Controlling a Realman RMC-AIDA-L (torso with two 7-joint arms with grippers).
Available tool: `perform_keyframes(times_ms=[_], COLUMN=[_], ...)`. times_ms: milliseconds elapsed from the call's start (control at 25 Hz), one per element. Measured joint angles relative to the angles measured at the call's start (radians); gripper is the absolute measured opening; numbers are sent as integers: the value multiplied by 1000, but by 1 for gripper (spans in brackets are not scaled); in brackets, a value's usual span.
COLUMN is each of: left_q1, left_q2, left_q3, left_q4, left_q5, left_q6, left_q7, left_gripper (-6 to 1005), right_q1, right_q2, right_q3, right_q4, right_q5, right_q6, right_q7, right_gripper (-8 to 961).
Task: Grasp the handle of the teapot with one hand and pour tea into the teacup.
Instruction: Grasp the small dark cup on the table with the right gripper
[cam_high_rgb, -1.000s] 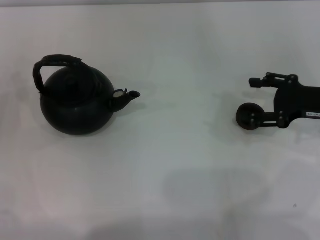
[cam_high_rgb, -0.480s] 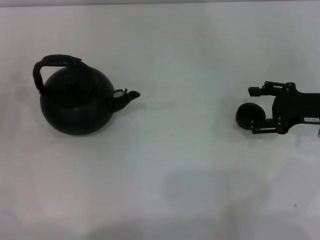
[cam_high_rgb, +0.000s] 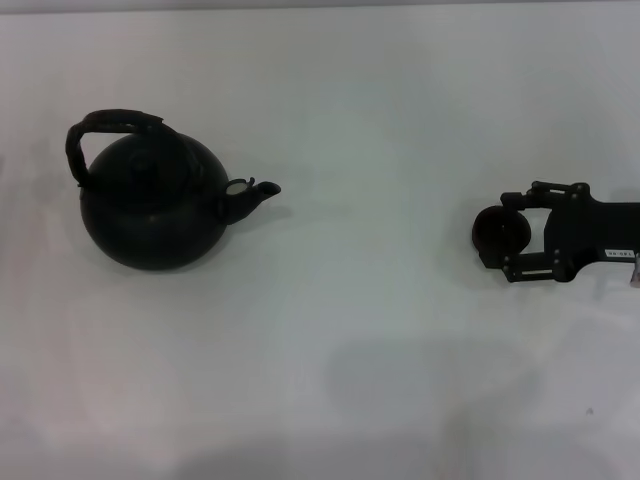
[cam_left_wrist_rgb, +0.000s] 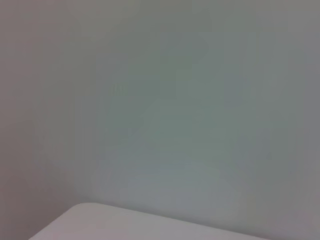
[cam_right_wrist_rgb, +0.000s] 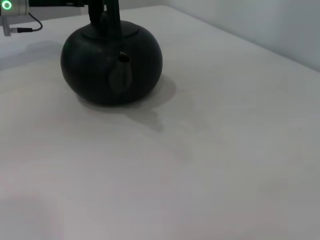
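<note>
Right gripper (cam_high_rgb: 512, 240) is open around the teacup (cam_high_rgb: 497, 234); the teapot (cam_high_rgb: 155, 200) stands well apart toward the left, spout facing it.

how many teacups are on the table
1. The tiny round dark teacup sits at the table's right, between the right gripper's fingers, far from the large matte-black teapot on the left.

No text can be read; a small white label on the right gripper (cam_high_rgb: 513, 236) is illegible.

Matte-black teapot (cam_high_rgb: 152, 208), black-tipped spout (cam_high_rgb: 240, 187)
</note>
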Motion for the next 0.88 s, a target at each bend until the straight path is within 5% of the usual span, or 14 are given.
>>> perform_keyframes(times_ms=[880], left_q1=[1], left_q2=[-3], left_q3=[0], left_q4=[-1], left_q5=[-3], left_q6=[5], left_q7=[-2], left_gripper=[880], right_q1=[3], right_q2=[2], right_q3=[-60], right_q4=[17], right_q5=[3], right_q6=[-105], right_q7=[-5], right_gripper=[855])
